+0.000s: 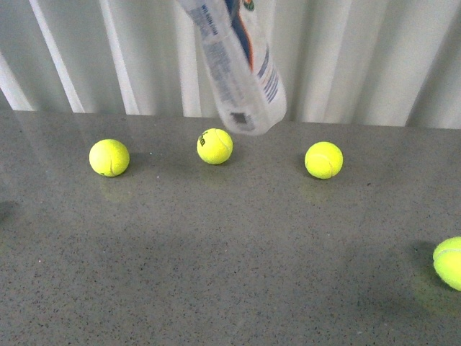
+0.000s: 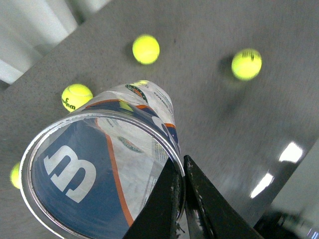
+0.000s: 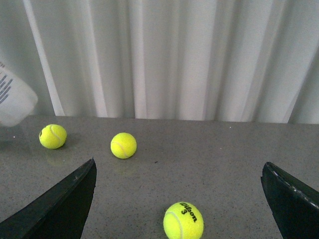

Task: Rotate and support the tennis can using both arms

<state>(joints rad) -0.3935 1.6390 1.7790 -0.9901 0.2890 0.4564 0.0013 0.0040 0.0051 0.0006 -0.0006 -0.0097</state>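
Grey speckled table (image 1: 230, 274) with a white pleated curtain (image 1: 360, 58) behind it. The tennis can (image 1: 241, 65) hangs in the air over the back of the table, tilted, its closed end lowest and just above the middle ball (image 1: 215, 145); its top is cut off by the frame in the front view. In the left wrist view the left gripper (image 2: 181, 163) pinches the can's wall at the silver rim, black fingers nearly together. The right gripper (image 3: 178, 167) has its fingers spread wide, nothing between them, well apart from the can and over a ball marked "3" (image 3: 183, 220). Three balls sit in a row at the back: left ball (image 1: 109, 157), the middle one, right ball (image 1: 323, 159). A fourth ball (image 1: 450, 263) is at the right edge.
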